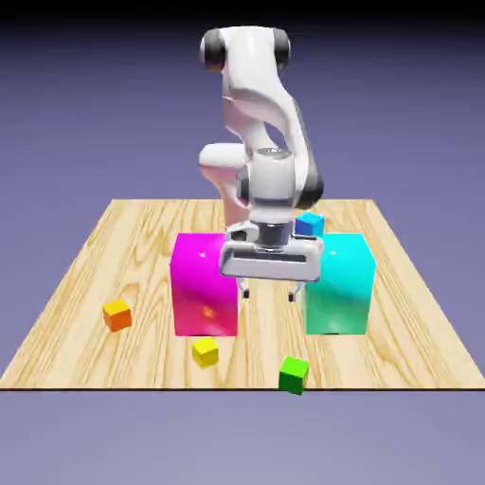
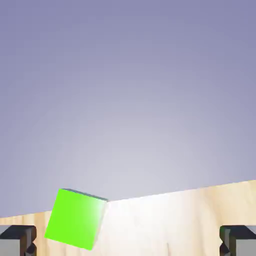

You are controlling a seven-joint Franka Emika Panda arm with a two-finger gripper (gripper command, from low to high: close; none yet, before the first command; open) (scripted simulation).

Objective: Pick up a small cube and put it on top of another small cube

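Observation:
The small green cube [image 1: 294, 374] lies at the table's front edge, a little to the exterior view's right of the middle. In the hand view this green cube [image 2: 76, 218] shows low and left of centre, just inside the table's edge. The small orange cube [image 1: 117, 314] rests far off at the exterior view's left. My gripper [image 1: 268, 295] hangs open above the table between the two tall blocks, behind the green cube and holding nothing. Its grey fingertips [image 2: 17, 240] stand wide apart at the hand view's bottom corners.
A tall magenta block [image 1: 204, 283] and a tall cyan block [image 1: 339, 283] flank the gripper. A tiny yellow cube [image 1: 205, 352] sits in front of the magenta block. A tiny blue cube [image 1: 310, 224] lies behind the cyan block. The wooden table [image 1: 85, 275] ends just past the green cube.

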